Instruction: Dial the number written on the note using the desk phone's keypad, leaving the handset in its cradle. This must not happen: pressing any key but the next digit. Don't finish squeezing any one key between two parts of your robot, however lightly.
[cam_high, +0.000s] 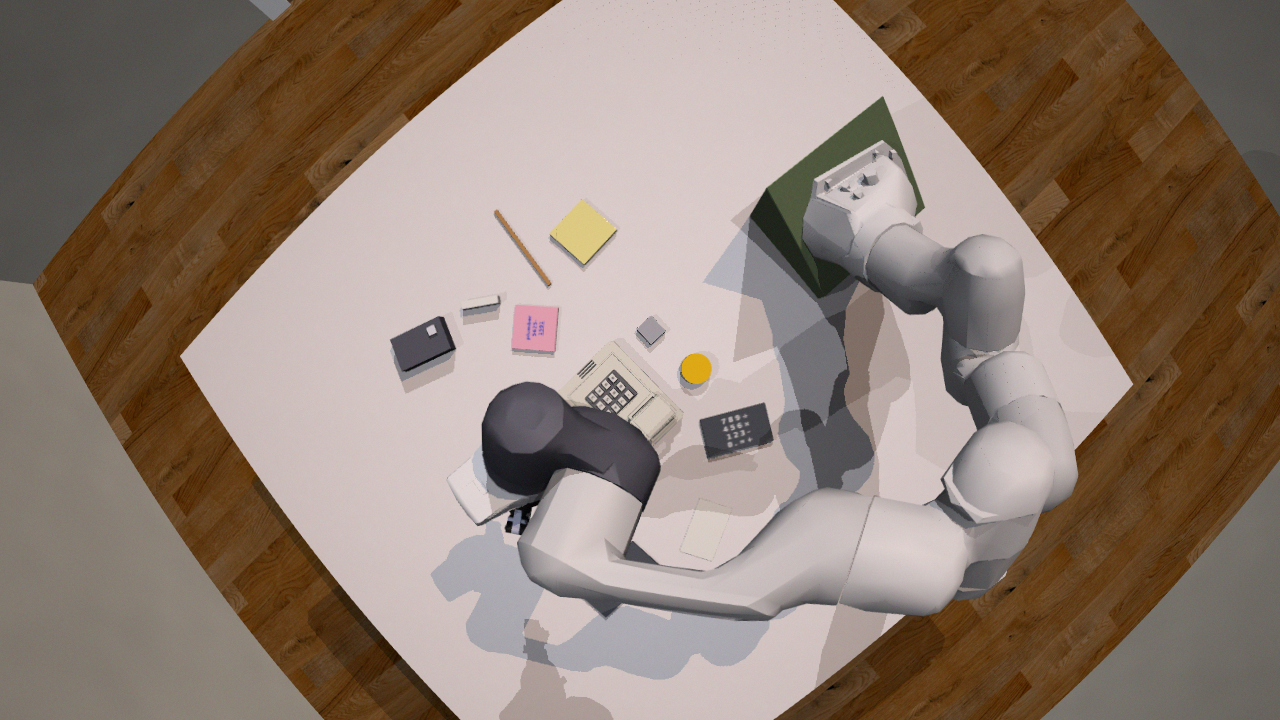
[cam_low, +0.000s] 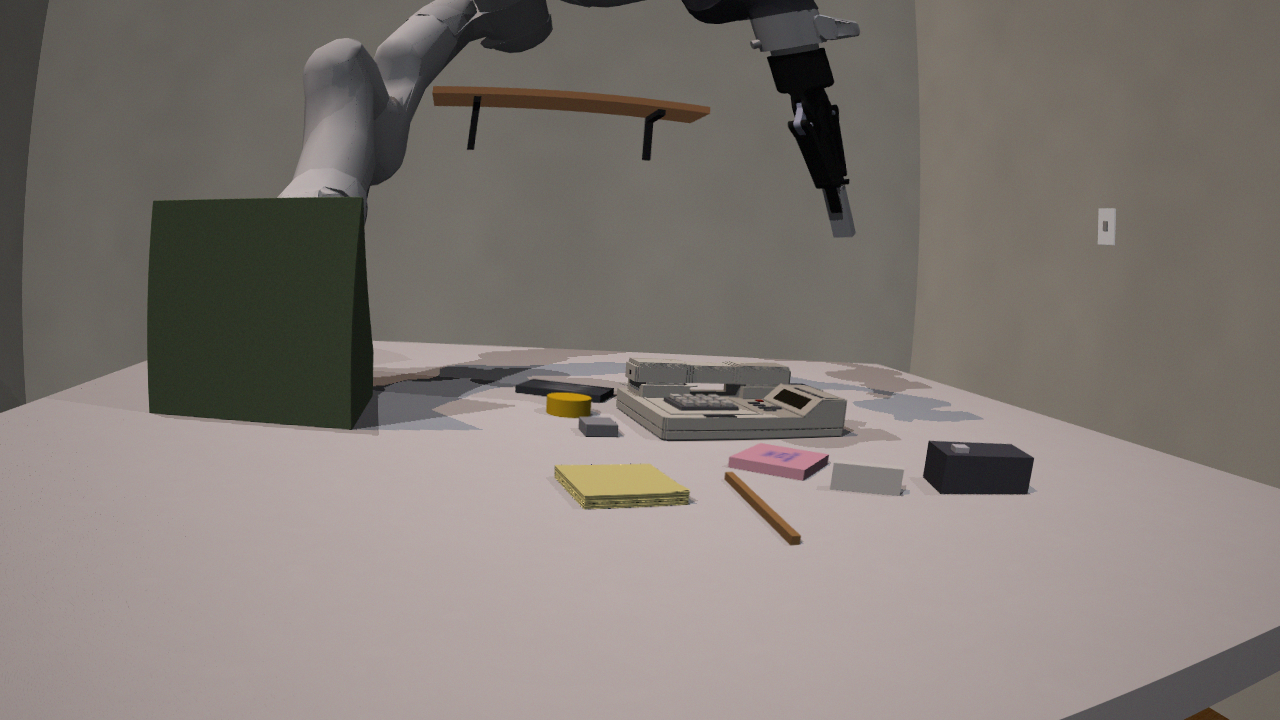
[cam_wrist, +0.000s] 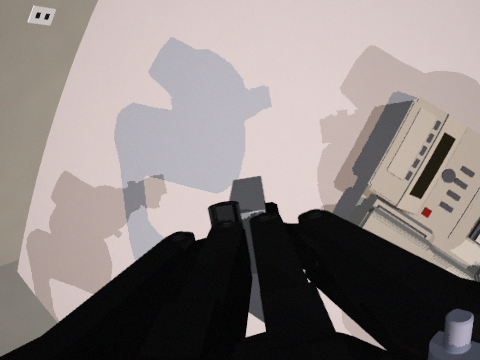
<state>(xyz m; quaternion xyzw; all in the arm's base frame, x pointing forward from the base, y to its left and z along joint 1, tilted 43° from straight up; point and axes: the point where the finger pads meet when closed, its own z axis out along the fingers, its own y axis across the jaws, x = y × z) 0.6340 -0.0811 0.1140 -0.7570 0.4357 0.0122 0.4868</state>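
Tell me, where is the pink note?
In the exterior view, the pink note lies flat on the table just in front of the desk phone, between the pencil and grey card.
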